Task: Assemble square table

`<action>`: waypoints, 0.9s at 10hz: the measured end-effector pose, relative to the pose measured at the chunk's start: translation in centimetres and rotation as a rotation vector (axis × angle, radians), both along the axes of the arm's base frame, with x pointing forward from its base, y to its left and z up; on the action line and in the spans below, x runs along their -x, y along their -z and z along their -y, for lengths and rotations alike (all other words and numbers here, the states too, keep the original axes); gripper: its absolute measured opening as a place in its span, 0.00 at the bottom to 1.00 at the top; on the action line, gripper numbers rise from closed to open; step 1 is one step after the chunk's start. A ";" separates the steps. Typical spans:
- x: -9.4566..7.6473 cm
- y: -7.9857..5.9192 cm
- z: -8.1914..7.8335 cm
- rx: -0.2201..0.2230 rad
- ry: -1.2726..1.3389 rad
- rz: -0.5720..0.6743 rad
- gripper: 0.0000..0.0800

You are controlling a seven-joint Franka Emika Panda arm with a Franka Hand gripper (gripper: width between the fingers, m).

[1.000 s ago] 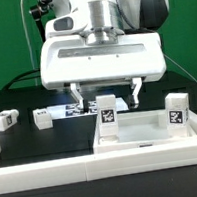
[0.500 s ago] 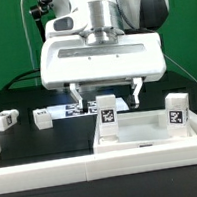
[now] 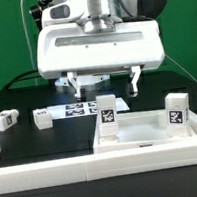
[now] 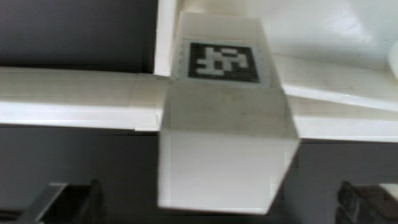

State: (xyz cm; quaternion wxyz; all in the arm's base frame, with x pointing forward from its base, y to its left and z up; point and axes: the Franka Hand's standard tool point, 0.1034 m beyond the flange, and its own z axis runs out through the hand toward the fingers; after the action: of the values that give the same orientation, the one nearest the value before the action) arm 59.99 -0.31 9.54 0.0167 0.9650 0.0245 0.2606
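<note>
The white square tabletop (image 3: 151,132) lies at the exterior view's right, rim up. One white tagged leg (image 3: 108,118) stands upright on its near-left corner, and a second leg (image 3: 176,111) stands on its right corner. Two loose legs (image 3: 4,120) (image 3: 41,118) lie on the black table at the left. My gripper (image 3: 107,82) hangs open and empty above and just behind the left standing leg, its fingers (image 3: 77,86) apart from it. In the wrist view that leg (image 4: 222,120) fills the middle, between the dark fingertips (image 4: 63,202), with my gripper (image 4: 217,208) open around it.
The marker board (image 3: 76,109) lies flat behind the tabletop, under the gripper. A long white border wall (image 3: 56,173) runs along the front of the table. A green backdrop stands behind the arm.
The gripper has risen straight up, off the left standing leg. The leg stays upright on the tabletop. Nothing else moved.
</note>
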 end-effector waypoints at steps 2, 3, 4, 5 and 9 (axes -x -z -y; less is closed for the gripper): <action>0.3 0.6 -0.7 -0.030 -0.010 -0.076 0.81; 0.3 0.9 -0.9 -0.055 -0.013 -0.140 0.81; 0.3 1.1 -1.3 -0.090 -0.011 -0.225 0.81; 0.1 1.0 -1.4 -0.114 -0.015 -0.290 0.81; 0.2 1.1 -0.6 -0.140 -0.021 -0.417 0.81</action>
State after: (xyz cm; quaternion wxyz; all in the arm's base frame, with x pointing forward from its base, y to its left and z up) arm 59.82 0.28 8.39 -0.0586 0.9965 0.0192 0.0567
